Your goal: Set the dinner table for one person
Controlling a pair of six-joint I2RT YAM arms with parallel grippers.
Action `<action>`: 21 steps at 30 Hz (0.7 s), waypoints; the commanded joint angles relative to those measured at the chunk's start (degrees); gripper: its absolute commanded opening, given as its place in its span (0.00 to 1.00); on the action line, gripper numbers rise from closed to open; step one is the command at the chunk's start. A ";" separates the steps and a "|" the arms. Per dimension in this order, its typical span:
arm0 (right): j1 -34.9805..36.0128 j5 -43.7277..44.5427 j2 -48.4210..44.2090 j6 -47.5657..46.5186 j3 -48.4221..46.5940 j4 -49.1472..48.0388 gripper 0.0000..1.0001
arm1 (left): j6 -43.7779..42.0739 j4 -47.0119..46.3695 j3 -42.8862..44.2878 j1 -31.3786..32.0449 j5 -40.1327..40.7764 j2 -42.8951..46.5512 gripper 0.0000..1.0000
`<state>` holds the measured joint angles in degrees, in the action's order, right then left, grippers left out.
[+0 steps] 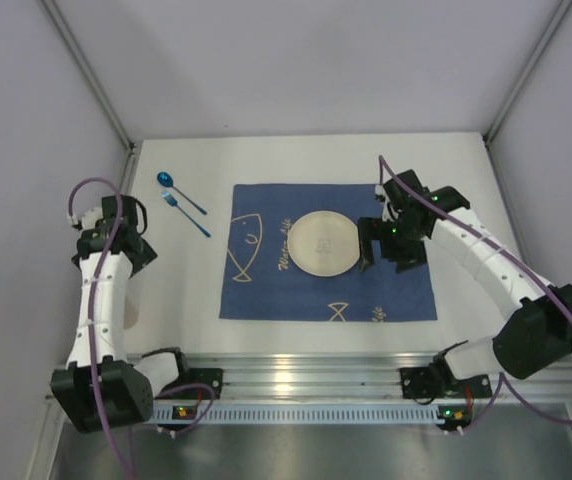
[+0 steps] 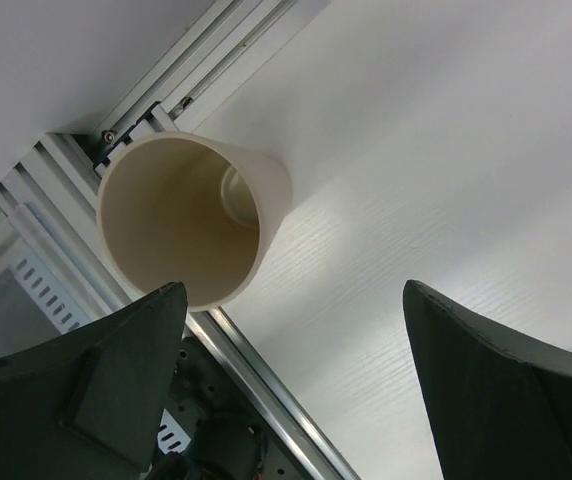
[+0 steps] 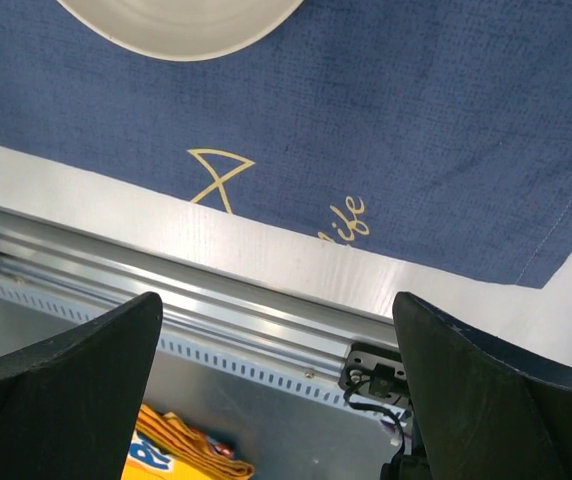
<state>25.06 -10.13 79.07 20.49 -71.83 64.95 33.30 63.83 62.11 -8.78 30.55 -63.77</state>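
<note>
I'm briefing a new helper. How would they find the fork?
On the white table, look left of the blue fish mat. Two blue utensils lie there; the fork is the one nearer the arms, without the spoon's round bowl.

The top camera looks steeply down from behind the arm bases over the whole desk (image 1: 186, 290). The left wrist camera sits close above a cream cup (image 2: 181, 215) at the desk's near edge. The right wrist camera, also close, faces the blue mat (image 3: 416, 120) and plate (image 3: 181, 25), both shared with the top view.

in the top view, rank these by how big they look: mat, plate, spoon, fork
1. mat
2. plate
3. spoon and fork: both thin and about the same length, too close to rank.
</note>
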 commanded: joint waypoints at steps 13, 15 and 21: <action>3.33 3.63 6.18 -1.68 -7.00 2.81 0.99 | -7.28 -12.75 -3.83 -13.11 -12.08 -5.05 0.93; 3.33 4.24 6.71 -1.68 -7.44 3.16 0.99 | -7.11 -13.99 -4.97 -13.20 -12.53 -6.10 0.93; 3.33 5.47 6.89 -1.33 -7.27 3.26 0.99 | -6.40 -17.07 -7.17 -13.37 -12.35 -10.32 0.87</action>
<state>27.38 -6.07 86.21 19.51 -76.93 67.51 27.14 50.98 55.99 -21.67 18.81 -73.10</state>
